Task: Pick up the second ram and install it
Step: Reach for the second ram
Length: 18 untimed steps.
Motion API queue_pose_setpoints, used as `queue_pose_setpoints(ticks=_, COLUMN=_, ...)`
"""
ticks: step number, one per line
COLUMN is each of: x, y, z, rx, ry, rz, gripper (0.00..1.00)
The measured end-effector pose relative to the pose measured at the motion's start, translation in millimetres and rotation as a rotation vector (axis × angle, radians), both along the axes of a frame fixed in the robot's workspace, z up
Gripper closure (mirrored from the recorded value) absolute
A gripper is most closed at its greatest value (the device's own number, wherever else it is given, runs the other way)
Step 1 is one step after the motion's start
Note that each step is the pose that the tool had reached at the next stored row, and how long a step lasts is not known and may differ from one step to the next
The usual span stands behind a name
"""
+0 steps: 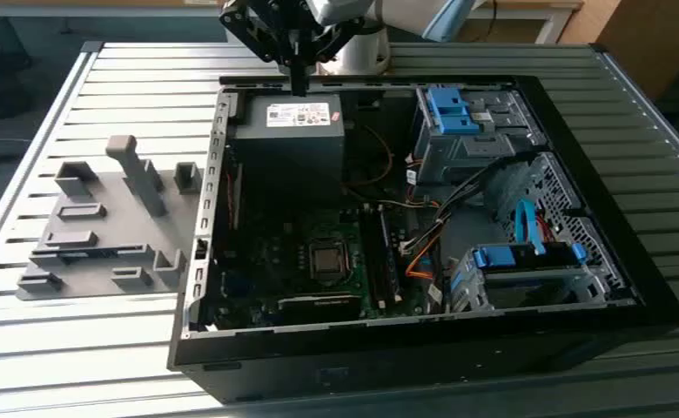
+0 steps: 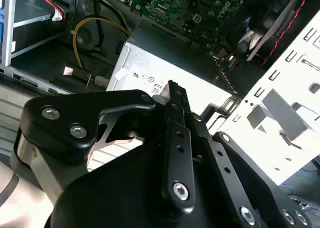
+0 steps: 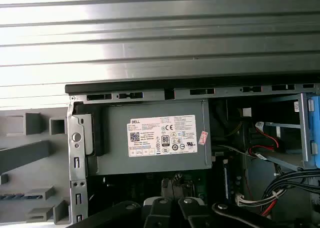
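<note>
Pre-pick, we reckon: black gripper (image 1: 300,83), jaws narrow and seemingly empty, hovers over grey metal power-supply box (image 1: 287,148) at 12 o'clock of open black case (image 1: 433,353); grasping needs them opened.

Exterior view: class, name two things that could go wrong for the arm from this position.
1. The gripper hangs right over the computer case's rim and the power supply; a straight descent could strike them.
2. Orange and black cables lie beside the memory slots and might snag anything lowered there.
</note>
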State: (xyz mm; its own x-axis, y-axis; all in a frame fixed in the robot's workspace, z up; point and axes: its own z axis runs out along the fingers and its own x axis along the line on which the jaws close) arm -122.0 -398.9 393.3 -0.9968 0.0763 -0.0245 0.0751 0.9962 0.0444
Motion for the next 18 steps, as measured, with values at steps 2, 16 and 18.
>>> queue_pose_setpoints(ticks=2, x=0.0, y=0.0, z=0.0, rx=0.0000, ry=0.0000, rz=0.000, gripper=0.89)
queue_pose_setpoints(ticks=16, x=-4.8, y=0.0, z=0.0, rx=0.0000, ry=0.0000, rz=0.000, gripper=0.89)
queue_pose_setpoints(ticks=18, x=-5.7, y=0.0, z=-0.1, rx=0.0000, ry=0.0000, rz=0.000, gripper=0.89)
